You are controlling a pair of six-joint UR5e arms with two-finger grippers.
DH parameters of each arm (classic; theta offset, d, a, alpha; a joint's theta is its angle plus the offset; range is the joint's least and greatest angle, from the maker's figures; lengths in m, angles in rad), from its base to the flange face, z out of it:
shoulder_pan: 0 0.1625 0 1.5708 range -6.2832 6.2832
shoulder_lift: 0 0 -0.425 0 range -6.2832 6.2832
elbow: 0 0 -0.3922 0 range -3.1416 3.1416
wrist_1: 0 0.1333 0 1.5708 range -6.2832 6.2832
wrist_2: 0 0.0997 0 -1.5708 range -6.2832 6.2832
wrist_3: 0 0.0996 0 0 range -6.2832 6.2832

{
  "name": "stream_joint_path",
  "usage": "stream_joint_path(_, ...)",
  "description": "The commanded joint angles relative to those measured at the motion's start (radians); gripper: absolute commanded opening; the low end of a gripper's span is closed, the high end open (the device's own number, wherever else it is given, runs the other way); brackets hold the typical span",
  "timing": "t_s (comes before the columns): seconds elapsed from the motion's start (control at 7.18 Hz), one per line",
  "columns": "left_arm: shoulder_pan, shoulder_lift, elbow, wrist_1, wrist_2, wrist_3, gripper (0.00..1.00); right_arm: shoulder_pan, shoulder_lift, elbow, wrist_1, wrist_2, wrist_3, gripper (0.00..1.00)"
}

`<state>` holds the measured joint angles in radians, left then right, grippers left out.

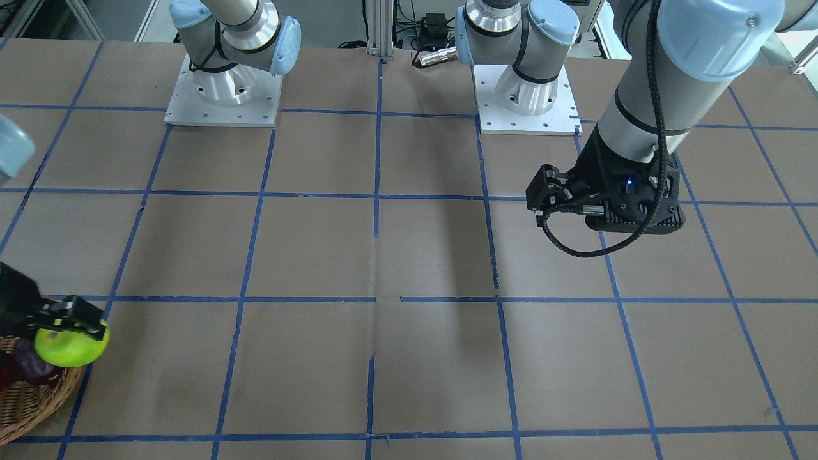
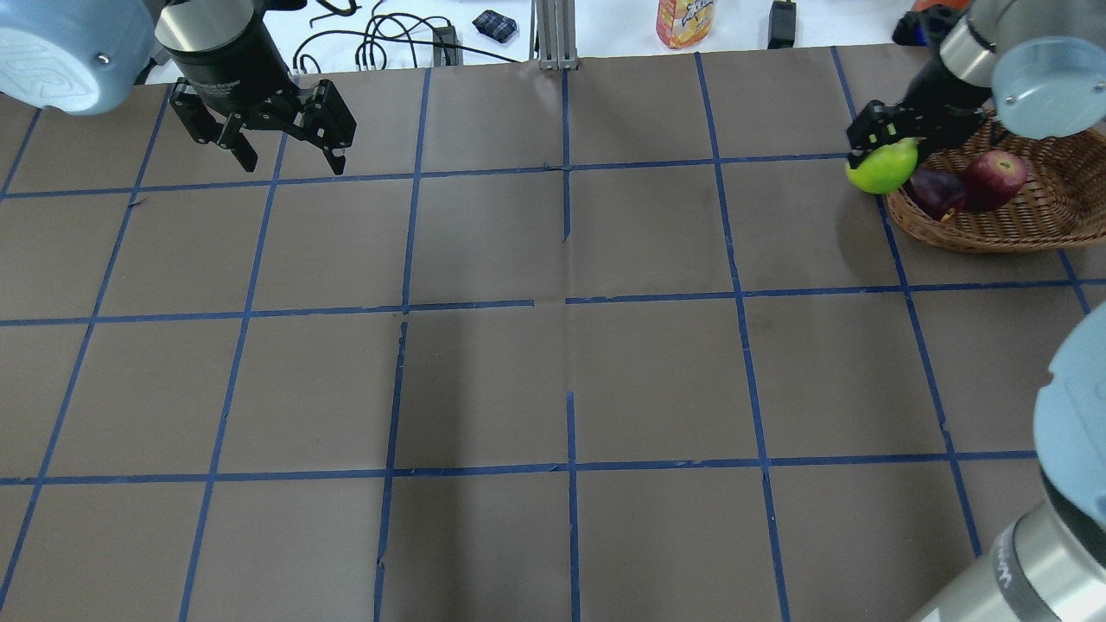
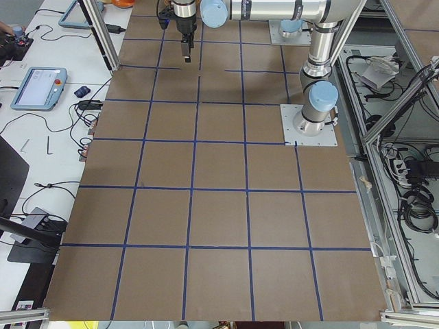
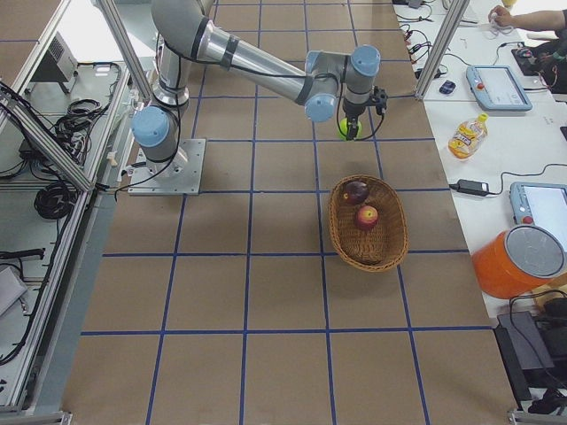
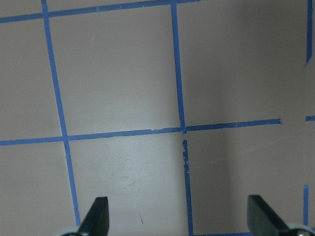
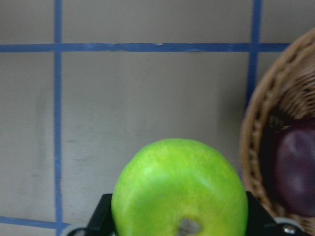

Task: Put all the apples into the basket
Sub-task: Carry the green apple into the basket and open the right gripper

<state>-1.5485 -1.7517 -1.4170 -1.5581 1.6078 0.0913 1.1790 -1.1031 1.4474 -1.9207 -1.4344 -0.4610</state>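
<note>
green apple [image 2: 881,169] in right hand [image 2: 882,152], beside basket [image 2: 976,235]

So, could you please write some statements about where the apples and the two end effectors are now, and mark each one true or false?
1. The right end effector holds the green apple. True.
2. The green apple already lies in the basket. False: it is held in the air, just outside the basket's rim.
3. The red apple and the purple apple are both in the basket. True.
4. The left end effector is shut on an apple. False: it is open, with nothing between its fingers, on the far side of the table from the basket.
</note>
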Motion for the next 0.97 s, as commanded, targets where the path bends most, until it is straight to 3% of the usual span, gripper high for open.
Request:
stream_joint_path(0.0, 0.013, -0.005, -0.010, 0.009, -0.003, 0.005, 1.00, -0.164, 0.144, -0.239, 0.078, 0.000, -0.238, 0.02)
stream_joint_path(0.28, 0.005, -0.006, -0.005, 0.007, -0.002, -0.001, 1.00, -0.217, 0.294, -0.445, 0.144, 0.002, -0.393, 0.07)
stream_joint_path(0.42, 0.004, -0.006, -0.007, 0.007, 0.000, -0.002, 1.00, -0.258, 0.321, -0.461, 0.146, 0.003, -0.404, 0.10)
stream_joint_path(0.56, 0.002, -0.006, -0.007, 0.007, -0.002, -0.002, 1.00, -0.260, 0.324, -0.458, 0.150, 0.020, -0.416, 0.99)
stream_joint_path(0.84, 0.002, -0.008, -0.007, 0.007, -0.003, -0.004, 1.00, -0.271, 0.304, -0.466, 0.163, 0.052, -0.416, 1.00)
